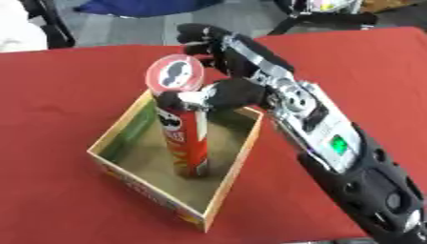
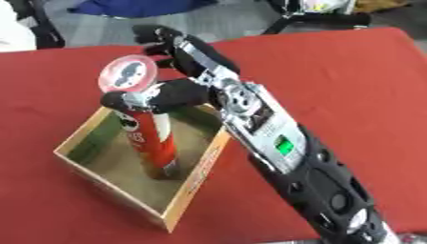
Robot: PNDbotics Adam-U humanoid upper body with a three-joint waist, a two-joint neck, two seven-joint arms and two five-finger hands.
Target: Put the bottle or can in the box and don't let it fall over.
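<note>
A tall red chip can point(image 1: 188, 143) with a clear lid stands in the open cardboard box point(image 1: 231, 174), its base on the box floor and its top leaning slightly toward the box's far left wall. My right hand point(image 1: 242, 90) comes in from the lower right and is open around the can just under the lid. Its thumb point(image 1: 177, 100) lies across the can's front. The fingers point(image 1: 203, 39) rise behind the lid. My left hand shows in neither view.
The box sits askew on a red table point(image 1: 58, 105), with bare cloth on every side of it. Past the table's far edge is grey floor with a blue object point(image 1: 142, 6) and black stand legs point(image 1: 330, 19).
</note>
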